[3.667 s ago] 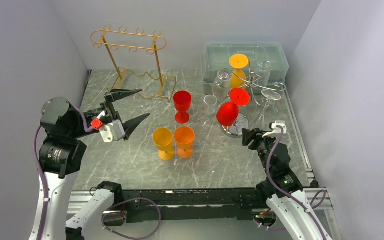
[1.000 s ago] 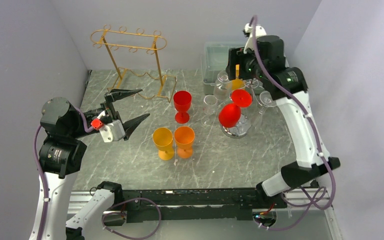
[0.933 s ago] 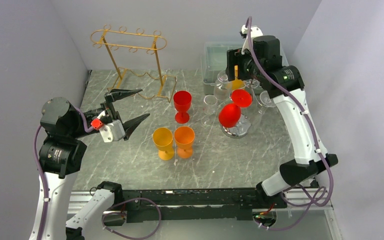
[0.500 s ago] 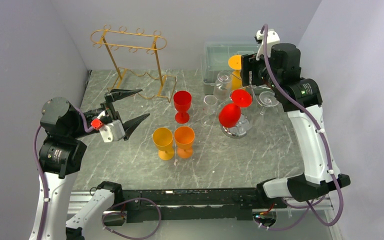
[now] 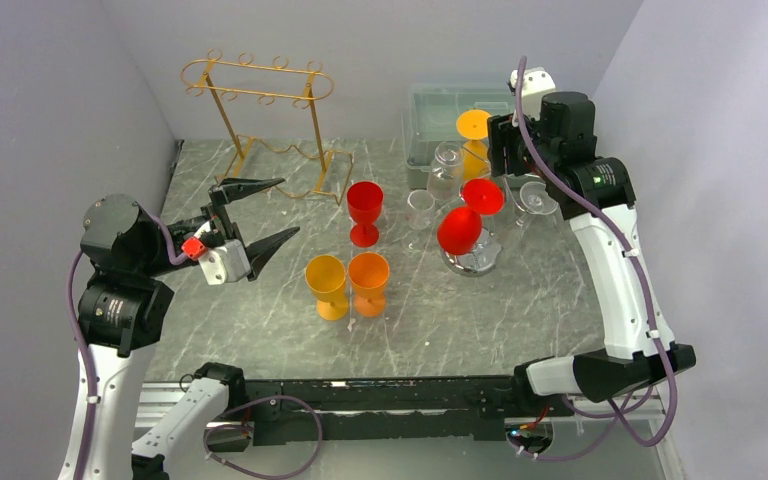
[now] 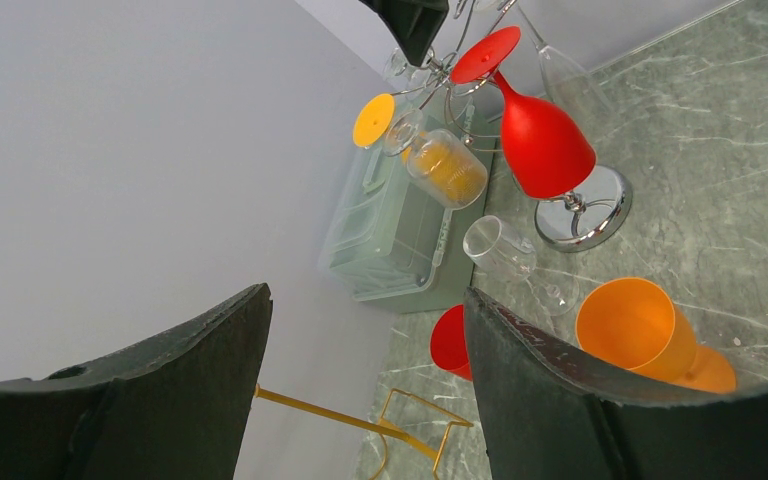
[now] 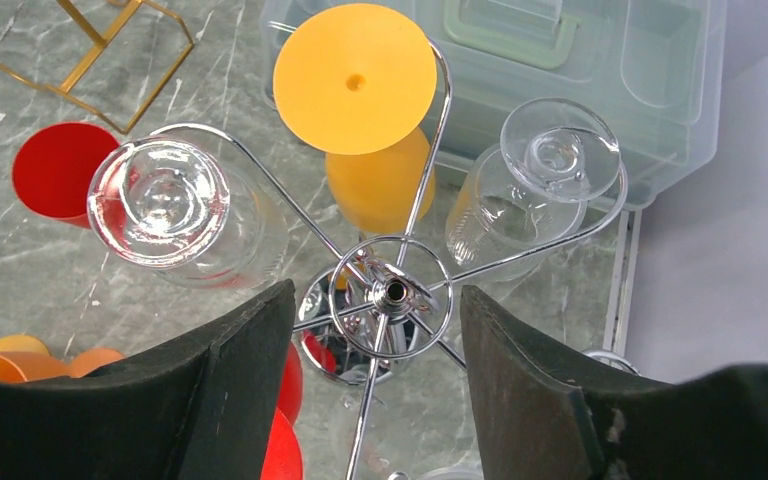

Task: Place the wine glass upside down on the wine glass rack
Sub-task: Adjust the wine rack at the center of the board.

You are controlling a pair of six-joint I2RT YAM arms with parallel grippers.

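A chrome wine glass rack (image 5: 500, 175) stands at the back right, its hub (image 7: 395, 292) straight below my right wrist camera. Hanging upside down on it are an orange glass (image 5: 475, 135) with its foot (image 7: 355, 77) up, a red glass (image 5: 458, 228) and three clear glasses (image 7: 165, 200) (image 7: 558, 150). My right gripper (image 5: 500, 155) is open and empty just above the rack, its fingers either side of the hub (image 7: 375, 295). My left gripper (image 5: 288, 207) is open and empty at mid-left (image 6: 365, 295). A red (image 5: 364, 210), a yellow (image 5: 326, 285), an orange (image 5: 368, 282) and a small clear glass (image 5: 420, 208) stand upright on the table.
A gold wire rack (image 5: 260, 90) stands empty at the back left. A clear plastic box (image 5: 490, 105) sits behind the chrome rack against the back wall. Grey walls close in the left, back and right sides.
My right arm has risen from the near right edge to above the chrome rack, then shifted right, uncovering the orange glass's foot. The left arm has not moved.
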